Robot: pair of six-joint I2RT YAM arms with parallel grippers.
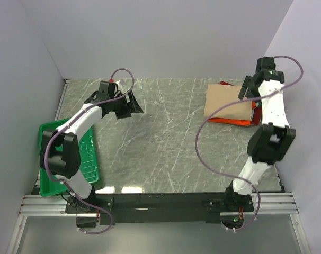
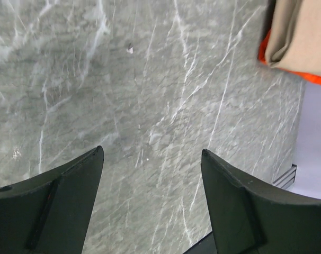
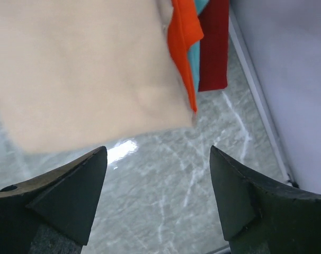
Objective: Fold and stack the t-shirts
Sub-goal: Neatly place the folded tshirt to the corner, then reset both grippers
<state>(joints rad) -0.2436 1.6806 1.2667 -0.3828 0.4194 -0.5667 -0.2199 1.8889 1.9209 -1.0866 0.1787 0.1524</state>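
Note:
A folded tan t-shirt [image 1: 226,99] lies on top of a stack at the table's far right. An orange t-shirt [image 1: 232,120] shows under its near edge. The right wrist view shows the tan shirt [image 3: 81,69] above orange [image 3: 183,37], teal [image 3: 194,66] and dark red [image 3: 213,47] shirts. The left wrist view shows a corner of the tan shirt [image 2: 303,37] over orange [image 2: 309,78]. My right gripper [image 1: 244,89] is open and empty, held above the stack's right side. My left gripper [image 1: 134,103] is open and empty over the bare table at the far left.
A green plastic tray [image 1: 89,159] sits at the left edge under the left arm. Grey walls close the table at the back and both sides. The marble tabletop [image 1: 166,143] lies between the arms. A metal rail [image 1: 160,201] runs along the near edge.

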